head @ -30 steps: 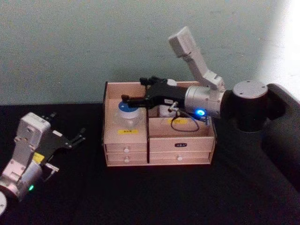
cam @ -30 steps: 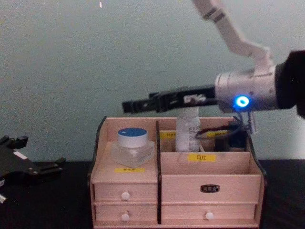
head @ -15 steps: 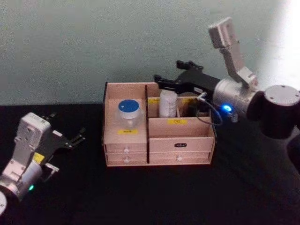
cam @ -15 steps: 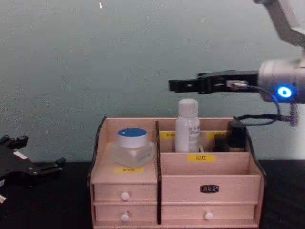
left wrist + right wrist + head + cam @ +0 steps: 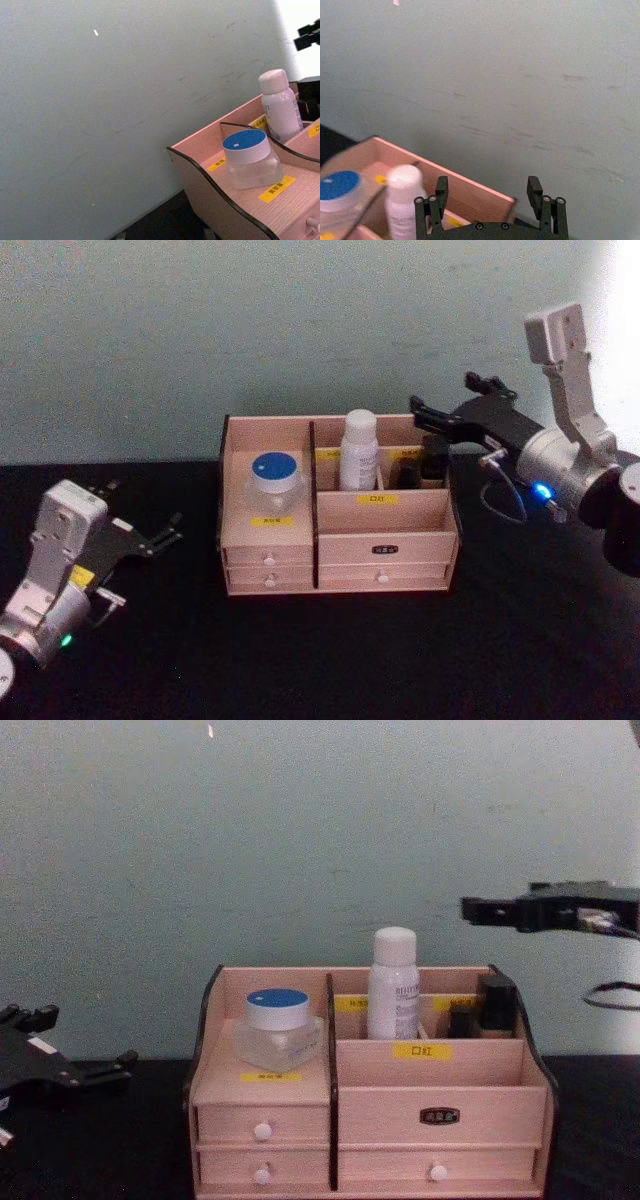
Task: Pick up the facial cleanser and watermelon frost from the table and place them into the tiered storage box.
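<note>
Since a second ago the right gripper (image 5: 440, 420) has left the left-hand compartment, where it hung over the blue lid, and swung up and away to the right; it now hangs in the air above and beyond the right end of the tiered storage box (image 5: 385, 550), clear of everything. Its jaws are spread wide, as the right wrist view shows, with nothing between the two fingers (image 5: 440, 192). In the chest view it (image 5: 480, 909) reaches in from the right edge, well above the box top.

Nearest it, in the rear right section, stands the facial cleanser (image 5: 358, 450), upright, its white cap rising above the box wall, with some small dark items (image 5: 432, 460) in the slots beside it. Further over, the watermelon frost (image 5: 275, 480) sits upright in the left compartment above the two small drawers, blue lid up; the chest view shows it (image 5: 278, 1023) resting flat on the shelf, and the left wrist view shows the jar (image 5: 250, 160) and bottle (image 5: 279, 111) separated by a divider.

The left gripper (image 5: 160, 537) hangs parked above the black table (image 5: 330, 660) well left of the box, fingers parted and empty.

Both items appear to be stowed, so I judge the task essentially complete, with only the arm's retreat left.
</note>
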Tool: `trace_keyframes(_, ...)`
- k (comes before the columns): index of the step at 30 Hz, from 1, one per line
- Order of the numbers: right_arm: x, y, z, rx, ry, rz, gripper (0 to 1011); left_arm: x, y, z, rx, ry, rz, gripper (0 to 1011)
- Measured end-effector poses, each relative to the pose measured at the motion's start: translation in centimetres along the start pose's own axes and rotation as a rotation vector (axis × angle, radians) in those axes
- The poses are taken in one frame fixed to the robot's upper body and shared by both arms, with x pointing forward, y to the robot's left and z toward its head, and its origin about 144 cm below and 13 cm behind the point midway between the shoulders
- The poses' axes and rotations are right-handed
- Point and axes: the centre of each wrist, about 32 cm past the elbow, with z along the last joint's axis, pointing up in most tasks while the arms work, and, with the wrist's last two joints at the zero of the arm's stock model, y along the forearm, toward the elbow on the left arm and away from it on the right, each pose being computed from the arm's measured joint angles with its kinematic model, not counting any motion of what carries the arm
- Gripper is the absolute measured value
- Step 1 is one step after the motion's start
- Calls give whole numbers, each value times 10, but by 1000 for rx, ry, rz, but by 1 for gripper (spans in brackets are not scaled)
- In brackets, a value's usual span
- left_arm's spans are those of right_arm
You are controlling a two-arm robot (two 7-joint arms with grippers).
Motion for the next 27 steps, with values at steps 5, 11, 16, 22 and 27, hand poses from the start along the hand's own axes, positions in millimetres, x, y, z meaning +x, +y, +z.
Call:
trace_keyframes(5,-1,-8,-11,-14,-21,-87,1003,0,0,0,0,0,0,1001)
trace_keyframes(11,-5,-13,-26,-40,-24,-154,1003,0,0,0,0,0,0,1001)
trace_keyframes(16,-6,-16,-35,-37,-25,-200,1003,0,0,0,0,0,0,1001)
trace_keyframes(22,-8,-19,-41,-13,-38,-252,1002,0,0,0,0,0,0,1001)
trace_keyframes(27,-10,-19,-47,-25,-48,-278,1002,0,0,0,0,0,0,1001)
